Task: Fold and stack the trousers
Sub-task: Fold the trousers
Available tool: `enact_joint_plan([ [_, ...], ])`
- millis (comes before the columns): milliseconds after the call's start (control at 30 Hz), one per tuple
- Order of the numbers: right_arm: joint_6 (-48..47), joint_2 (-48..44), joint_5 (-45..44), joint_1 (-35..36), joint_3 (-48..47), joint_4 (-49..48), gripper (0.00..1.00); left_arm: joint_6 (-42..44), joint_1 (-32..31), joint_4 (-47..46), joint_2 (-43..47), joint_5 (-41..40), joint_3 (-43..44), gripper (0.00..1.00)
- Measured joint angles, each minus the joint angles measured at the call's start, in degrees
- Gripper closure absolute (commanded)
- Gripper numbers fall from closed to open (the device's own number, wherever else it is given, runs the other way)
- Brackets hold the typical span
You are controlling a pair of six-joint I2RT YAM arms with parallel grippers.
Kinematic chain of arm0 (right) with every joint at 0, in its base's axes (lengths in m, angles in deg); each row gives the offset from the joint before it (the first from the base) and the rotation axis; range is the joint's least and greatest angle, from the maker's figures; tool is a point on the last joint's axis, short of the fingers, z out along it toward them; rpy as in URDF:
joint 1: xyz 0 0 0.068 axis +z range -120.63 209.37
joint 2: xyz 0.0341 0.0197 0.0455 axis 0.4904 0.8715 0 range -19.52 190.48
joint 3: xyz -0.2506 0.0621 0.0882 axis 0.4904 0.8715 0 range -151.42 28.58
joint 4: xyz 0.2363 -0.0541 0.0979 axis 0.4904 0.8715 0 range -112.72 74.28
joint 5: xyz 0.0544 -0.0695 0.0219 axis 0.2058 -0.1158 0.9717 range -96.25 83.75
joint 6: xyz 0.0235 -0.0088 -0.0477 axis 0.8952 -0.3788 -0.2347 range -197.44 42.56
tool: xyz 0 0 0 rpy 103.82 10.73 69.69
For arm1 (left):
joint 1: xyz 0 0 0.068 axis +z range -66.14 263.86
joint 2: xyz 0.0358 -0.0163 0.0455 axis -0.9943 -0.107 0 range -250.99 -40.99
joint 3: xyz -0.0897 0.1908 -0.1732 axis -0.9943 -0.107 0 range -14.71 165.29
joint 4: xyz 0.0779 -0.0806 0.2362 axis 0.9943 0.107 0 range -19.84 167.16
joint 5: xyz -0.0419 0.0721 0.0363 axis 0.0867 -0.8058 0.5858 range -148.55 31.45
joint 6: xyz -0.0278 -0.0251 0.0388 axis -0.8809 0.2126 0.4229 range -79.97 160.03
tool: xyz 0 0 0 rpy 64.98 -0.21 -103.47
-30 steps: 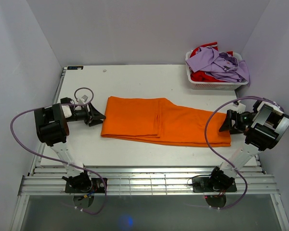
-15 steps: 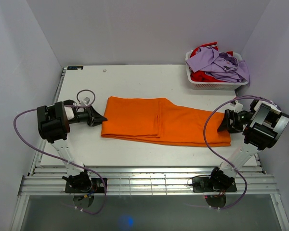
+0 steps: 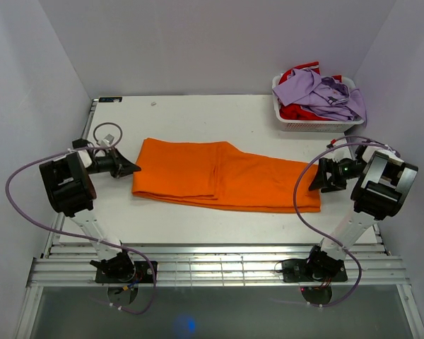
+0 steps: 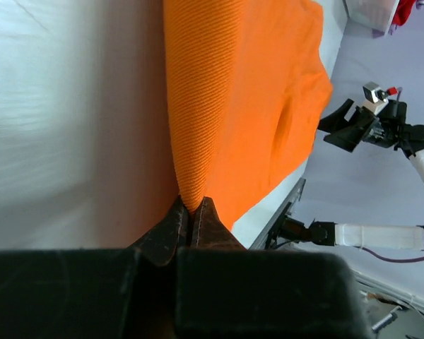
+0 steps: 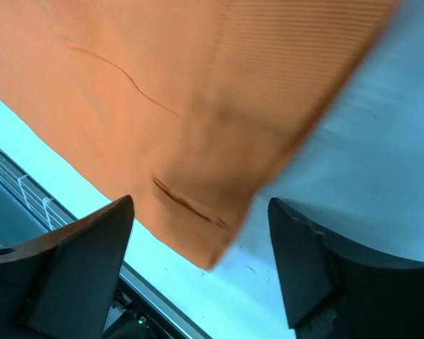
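The orange trousers lay flat across the middle of the white surface, stretched from left to right. The wider end was on the left and the narrower end on the right. A fold edge or seam crossed the cloth near its middle.

The left gripper sat low at the left end of the trousers. In the left wrist view its fingers were pressed together with the edge of the orange cloth pinched between their tips, so the left gripper was closed on the trousers. The cloth ran away from it over the surface toward the right arm at the far end.

The right gripper was at the right end of the trousers, near their front corner. In the right wrist view, which was blurred, its two fingers stood wide apart. A corner of the trousers lay on the surface in the gap between them. The right gripper was open and held nothing; whether a finger touched the cloth could not be told.

At the far right corner of the surface stood a white basket, well apart from the trousers. It held a lilac shirt heaped over a red garment.
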Motion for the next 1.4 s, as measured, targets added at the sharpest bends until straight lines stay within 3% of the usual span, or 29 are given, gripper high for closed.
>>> enact_joint_plan([
  [267,1.5,-3.8,5.5,1.0,-0.1,0.5,0.05,10.4,6.9,16.3,5.6,-6.1,14.0,1.0],
  [567,10.2,-4.5,10.5,5.3,3.3,-7.5,0.06,10.4,0.2,23.1,14.6,-4.9,17.6,1.0],
  [800,16.8,-1.9,13.0,11.2,7.1,-16.1,0.31,1.6,-13.1,19.9,17.9,-4.9,17.8,1.0],
  [1067,22.4,0.2,14.6,14.3,8.9,-23.6,0.55,-13.2,-27.6,9.2,20.5,-12.1,15.6,1.0],
  [1300,24.8,1.9,14.3,18.5,9.7,-26.9,0.92,-23.8,-40.7,3.4,18.3,-21.3,15.8,1.0],
  [1400,25.2,2.0,14.2,19.0,9.6,-27.1,0.92,-28.4,-46.1,-1.0,17.3,-25.5,14.9,1.0],
])
